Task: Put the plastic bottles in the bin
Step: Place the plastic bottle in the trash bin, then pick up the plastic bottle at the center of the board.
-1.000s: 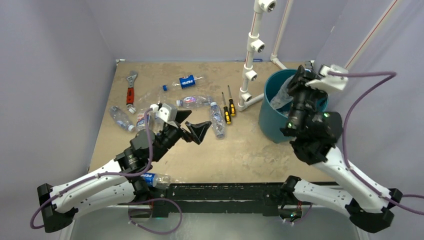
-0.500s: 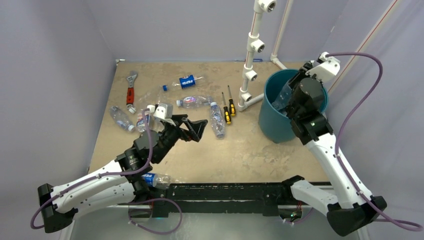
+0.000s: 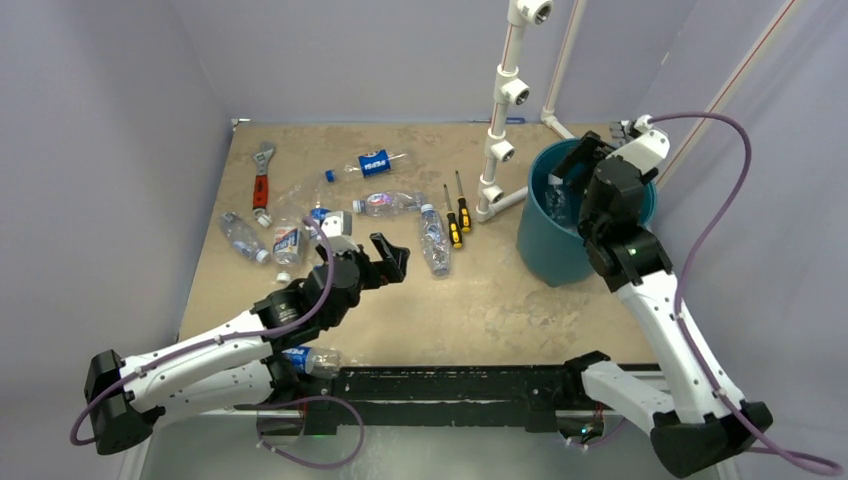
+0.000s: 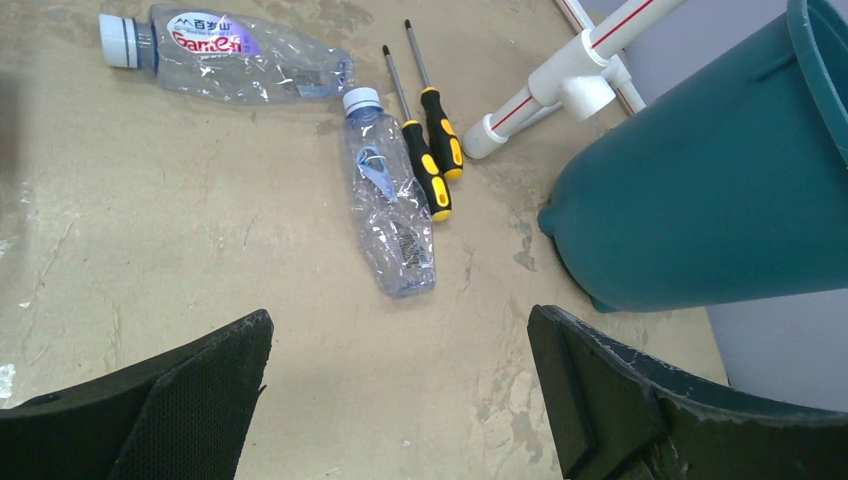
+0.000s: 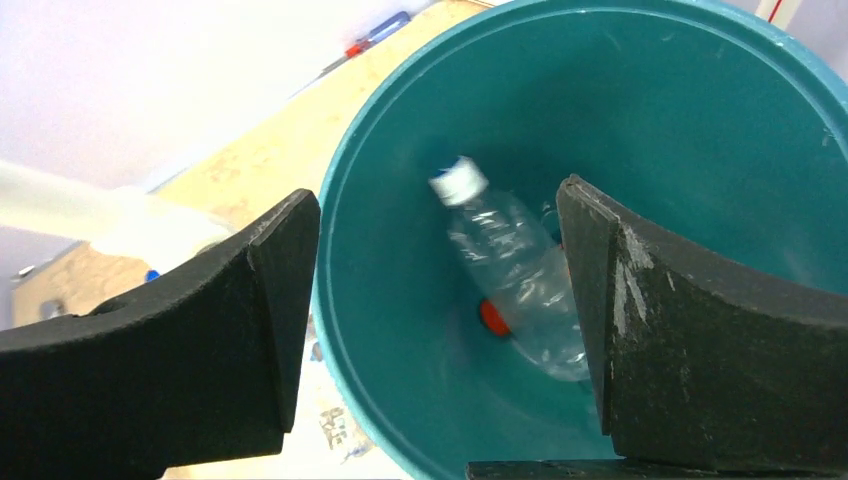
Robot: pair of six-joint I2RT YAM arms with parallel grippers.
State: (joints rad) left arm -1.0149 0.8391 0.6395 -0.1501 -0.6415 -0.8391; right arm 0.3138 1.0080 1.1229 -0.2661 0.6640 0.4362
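Note:
The teal bin (image 3: 540, 250) stands at the right of the table. My right gripper (image 3: 575, 175) hangs open over its mouth. In the right wrist view, a clear bottle with a white cap (image 5: 515, 280) lies loose inside the bin (image 5: 400, 150), below the open gripper (image 5: 435, 300), beside a red cap (image 5: 492, 317). My left gripper (image 3: 385, 262) is open and empty, well above the table. Just ahead of it (image 4: 400, 345) lies a crushed clear bottle (image 4: 392, 200). Beyond that lies a labelled bottle (image 4: 235, 60). More bottles lie at the left (image 3: 240, 237) and at the back (image 3: 375, 162).
Two yellow-and-black screwdrivers (image 3: 457, 215) lie between the nearest bottle and the bin. A red-handled wrench (image 3: 262, 180) lies at the far left. A white pipe frame (image 3: 503, 110) rises just left of the bin. Another bottle (image 3: 310, 357) lies at the front edge under my left arm.
My right gripper has opened over the bin, and the bottle it held now lies inside. The left gripper has swung lower towards the table, still open.

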